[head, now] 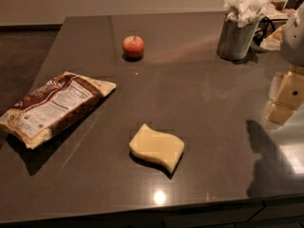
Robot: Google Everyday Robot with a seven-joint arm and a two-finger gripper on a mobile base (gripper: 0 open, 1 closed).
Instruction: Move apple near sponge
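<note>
The apple [133,45] is small, red with yellowish patches, and stands on the dark table [204,103] toward the back, left of centre. The sponge [157,147] is a pale yellow slab with wavy edges and lies flat near the table's front edge, well apart from the apple. My gripper [286,99] shows as pale yellowish parts at the right edge of the view, under a white arm segment [294,37]. It hovers over the table's right side, far from both the apple and the sponge, and holds nothing that I can see.
A brown-and-white snack bag [53,107] lies at the table's left edge. A grey metal cup stuffed with white napkins [237,30] stands at the back right. Cluttered items sit behind it in the far corner. The arm's shadow [266,160] falls at the front right.
</note>
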